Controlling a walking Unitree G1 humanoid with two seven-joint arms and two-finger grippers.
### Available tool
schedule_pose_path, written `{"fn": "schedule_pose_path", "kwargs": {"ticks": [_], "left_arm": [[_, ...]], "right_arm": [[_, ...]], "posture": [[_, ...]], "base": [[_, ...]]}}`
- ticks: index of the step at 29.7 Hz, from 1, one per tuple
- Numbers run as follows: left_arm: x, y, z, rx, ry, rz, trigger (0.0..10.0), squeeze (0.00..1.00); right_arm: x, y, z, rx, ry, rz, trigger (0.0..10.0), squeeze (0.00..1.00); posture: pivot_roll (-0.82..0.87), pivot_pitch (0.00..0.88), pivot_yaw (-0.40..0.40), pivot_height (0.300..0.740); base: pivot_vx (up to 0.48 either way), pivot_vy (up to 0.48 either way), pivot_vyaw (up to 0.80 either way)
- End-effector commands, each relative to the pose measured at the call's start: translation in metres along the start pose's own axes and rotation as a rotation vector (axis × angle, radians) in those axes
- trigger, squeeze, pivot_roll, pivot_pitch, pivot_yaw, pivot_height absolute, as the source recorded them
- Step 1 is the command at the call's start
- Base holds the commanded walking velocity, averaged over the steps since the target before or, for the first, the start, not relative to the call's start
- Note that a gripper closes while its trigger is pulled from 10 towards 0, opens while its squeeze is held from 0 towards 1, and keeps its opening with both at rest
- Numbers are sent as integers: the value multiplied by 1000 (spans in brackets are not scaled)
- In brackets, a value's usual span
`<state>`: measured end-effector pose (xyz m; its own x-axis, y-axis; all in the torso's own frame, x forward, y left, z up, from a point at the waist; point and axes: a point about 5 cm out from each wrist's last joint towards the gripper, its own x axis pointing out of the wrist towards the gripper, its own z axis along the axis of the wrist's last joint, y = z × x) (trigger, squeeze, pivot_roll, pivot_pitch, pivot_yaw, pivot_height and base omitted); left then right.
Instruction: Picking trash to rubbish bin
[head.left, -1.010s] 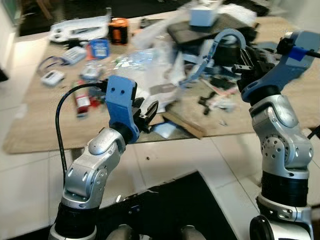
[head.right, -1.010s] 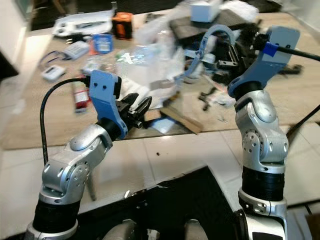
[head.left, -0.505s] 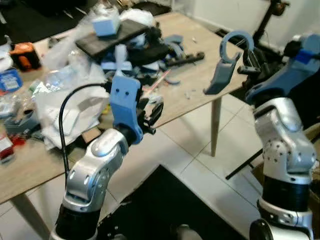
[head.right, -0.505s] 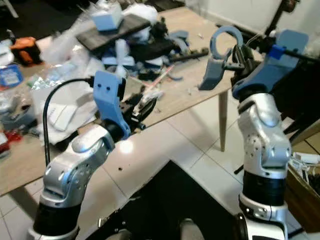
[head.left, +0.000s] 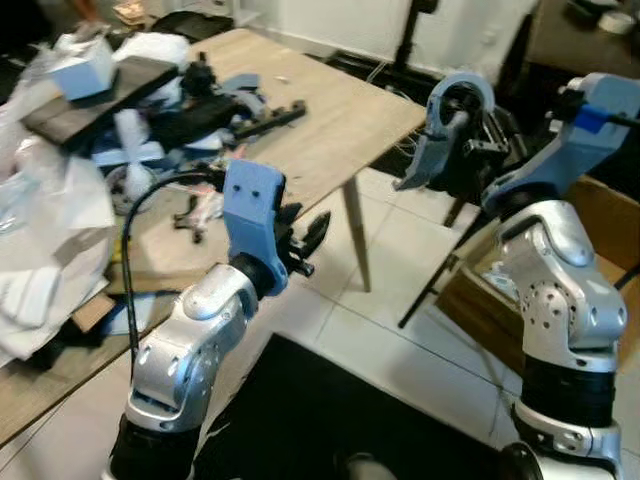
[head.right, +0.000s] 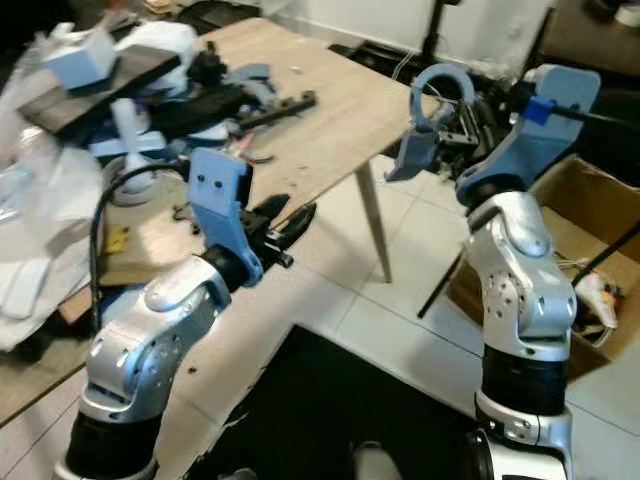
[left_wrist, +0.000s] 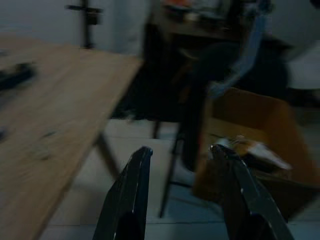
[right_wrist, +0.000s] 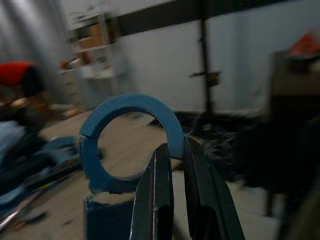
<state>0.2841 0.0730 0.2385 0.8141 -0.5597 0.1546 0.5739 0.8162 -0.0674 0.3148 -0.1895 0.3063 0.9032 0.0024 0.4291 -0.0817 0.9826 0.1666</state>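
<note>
My right gripper (right_wrist: 172, 150) is shut on a blue plastic part with a ring-shaped top (right_wrist: 127, 107), held up in the air beyond the wooden table's corner (head.left: 400, 105). In the left eye view the blue part (head.left: 443, 130) hangs in front of my right arm, above the tiled floor. An open brown cardboard box (head.right: 590, 235) with some scraps inside stands on a black-legged chair, low on the right. My left gripper (left_wrist: 182, 150) is open with nothing between its fingers, raised near the table's edge (head.left: 308, 235).
The wooden table (head.left: 330, 120) carries a heap of black and blue parts (head.left: 200, 100) and white plastic bags (head.left: 40, 230). The chair's black legs (head.left: 435, 285) lean between the table leg (head.left: 355, 240) and the cardboard box. Dark furniture stands behind.
The whole view has swung to the right: the table has slid left and the cardboard box has come into view. The right gripper still holds the blue part; the left stays open.
</note>
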Motion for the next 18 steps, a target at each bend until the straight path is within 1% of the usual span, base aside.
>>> {"fn": "schedule_pose_path", "kwargs": {"ticks": [1, 10, 18], "left_arm": [[-2, -3, -2, -6, 5, -13, 10000, 0], [0, -4, -2, -10, 8, -22, 10000, 0], [4, -2, -3, -13, 12, 10, 10000, 0]], "right_arm": [[-3, 3, 4, -2, -12, 5, 10000, 0], [-4, 0, 3, -5, -1, -10, 10000, 0], [-5, -2, 2, -9, 11, -23, 10000, 0]], "posture": [[20, 184, 9, 740], [16, 191, 12, 740], [9, 200, 16, 740]], "base": [[0, 0, -800], [0, 0, -800], [0, 0, -800]]}}
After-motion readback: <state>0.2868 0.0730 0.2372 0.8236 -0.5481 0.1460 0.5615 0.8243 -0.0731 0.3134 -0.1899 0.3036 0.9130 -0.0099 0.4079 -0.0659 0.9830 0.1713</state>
